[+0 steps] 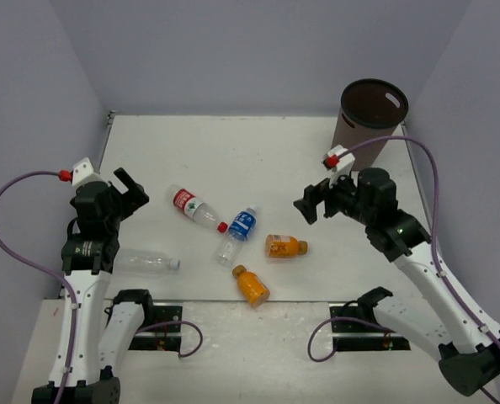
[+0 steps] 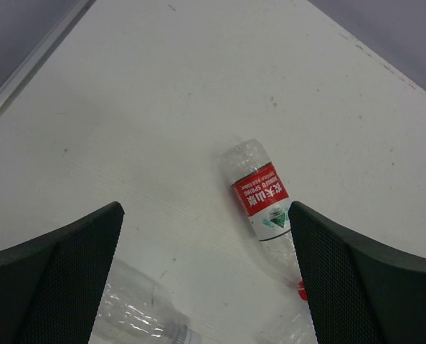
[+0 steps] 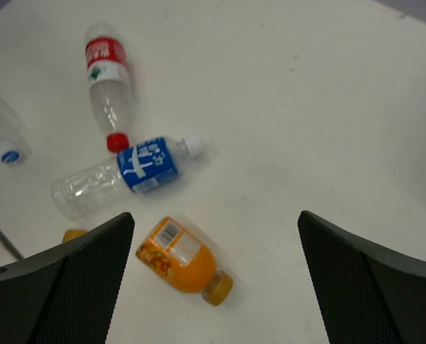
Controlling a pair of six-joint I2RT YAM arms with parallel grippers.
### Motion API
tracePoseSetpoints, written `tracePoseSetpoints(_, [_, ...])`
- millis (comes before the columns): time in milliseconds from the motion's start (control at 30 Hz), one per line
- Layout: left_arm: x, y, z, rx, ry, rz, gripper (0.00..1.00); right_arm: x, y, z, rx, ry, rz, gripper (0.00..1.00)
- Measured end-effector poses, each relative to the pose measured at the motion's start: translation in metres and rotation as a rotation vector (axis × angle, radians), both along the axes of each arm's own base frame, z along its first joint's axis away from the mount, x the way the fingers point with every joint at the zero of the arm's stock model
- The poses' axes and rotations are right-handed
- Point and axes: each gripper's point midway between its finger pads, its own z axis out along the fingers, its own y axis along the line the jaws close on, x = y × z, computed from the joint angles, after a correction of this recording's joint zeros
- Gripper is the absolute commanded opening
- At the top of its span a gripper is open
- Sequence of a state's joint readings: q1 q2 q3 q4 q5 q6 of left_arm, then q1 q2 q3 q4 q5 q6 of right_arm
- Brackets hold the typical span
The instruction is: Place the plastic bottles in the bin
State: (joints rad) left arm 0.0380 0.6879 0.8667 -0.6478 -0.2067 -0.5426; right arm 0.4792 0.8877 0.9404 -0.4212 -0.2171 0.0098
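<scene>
Right gripper (image 3: 214,218) is the one to watch here: it hangs over an orange bottle (image 3: 184,261) lying flat on the table (image 1: 258,151), just toward the arm's base from the open gap, long axis slanting across it. Jaws are spread wide, holding nothing, touching nothing. Left gripper (image 2: 204,208) is just as wide and empty, with the red-label bottle (image 2: 259,193) close to its right finger. The bin (image 1: 373,114) stands at the far right corner, so the right arm looks like the closer one
</scene>
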Motion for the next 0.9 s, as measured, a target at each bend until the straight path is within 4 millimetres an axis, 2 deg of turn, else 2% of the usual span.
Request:
tracePoseSetpoints(67, [0.0,-0.001,0.0,-0.003,-0.002,-0.002,1.0,-0.019,0.014,-0.029,-0.047,0.055,0.071,0.99])
tracePoseSetpoints(233, [0.0,-0.003,-0.003,-0.012,0.002,-0.009,1.0,-0.045,0.043,-0.101,-0.23,0.201,0.201,0.99])
tracePoseSetpoints(333, [-0.001,-0.002,-0.005,-0.012,0.006,-0.007,1.0,-0.062,0.051,-0.14,-0.339,0.258,0.28,0.99])
tracePoseSetpoints(467, [-0.001,-0.002,-0.008,-0.011,0.011,-0.006,1.0,-0.072,0.053,-0.17,-0.442,0.289,0.331,0.99])
tracePoseSetpoints(700, [-0.002,-0.002,-0.01,-0.01,0.017,-0.004,1.0,-0.054,0.058,-0.208,-0.54,0.306,0.331,0.96])
tracePoseSetpoints(767, [-0.002,-0.001,-0.01,-0.008,0.014,-0.001,1.0,-0.053,0.058,-0.221,-0.567,0.325,0.331,0.89])
tracePoseSetpoints(800, [-0.003,-0.001,-0.009,-0.007,0.013,0.002,1.0,-0.052,0.057,-0.228,-0.58,0.336,0.331,0.81])
tracePoseSetpoints(833, [-0.003,0.0,-0.009,-0.006,0.013,0.004,1.0,-0.051,0.056,-0.234,-0.597,0.345,0.327,0.65])
tracePoseSetpoints(867, [-0.003,0.0,-0.009,-0.005,0.013,0.006,1.0,-0.05,0.054,-0.238,-0.612,0.35,0.32,0.39])
tracePoseSetpoints(900, [-0.003,0.0,-0.009,-0.004,0.013,0.007,1.0,-0.049,0.053,-0.241,-0.623,0.351,0.314,0.2])
